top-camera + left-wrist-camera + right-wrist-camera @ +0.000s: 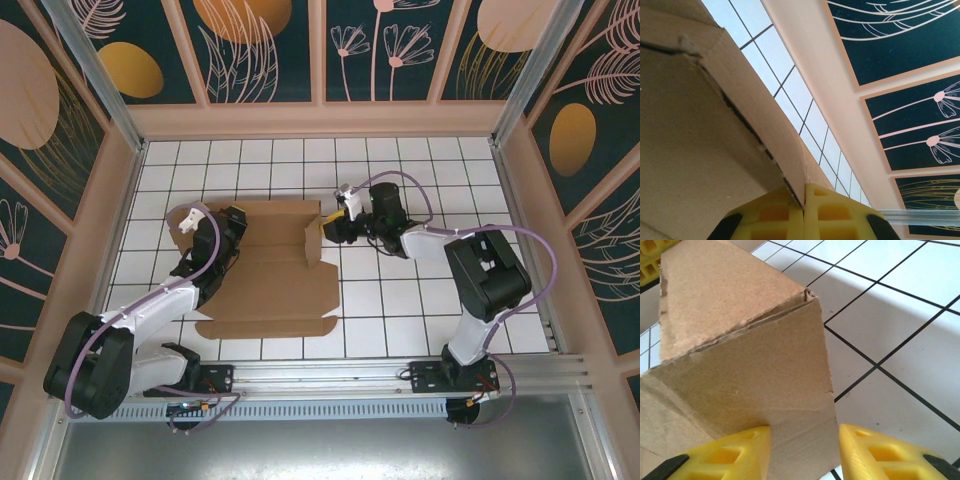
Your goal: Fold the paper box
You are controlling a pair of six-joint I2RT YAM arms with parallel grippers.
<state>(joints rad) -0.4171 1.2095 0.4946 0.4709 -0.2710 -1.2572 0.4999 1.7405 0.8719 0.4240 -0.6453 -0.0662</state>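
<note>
The paper box (270,290) is a brown cardboard sheet lying on the tiled table, with its far flaps raised. My left gripper (232,222) sits at its far left corner. In the left wrist view the left gripper (804,187) is shut on the thin edge of a raised flap (715,150). My right gripper (325,228) is at the sheet's far right flap. Seen from the right wrist, the right gripper (805,429) stands open around a folded flap (750,365): the left finger (740,450) touches the cardboard, and the right finger (875,450) stands clear of its edge.
The white gridded table (420,300) is walled by a beige frame (320,120) with patterned panels behind. An aluminium rail (330,375) runs along the near edge by the arm bases. The left gripper's yellow fingers (650,260) show at the top left of the right wrist view.
</note>
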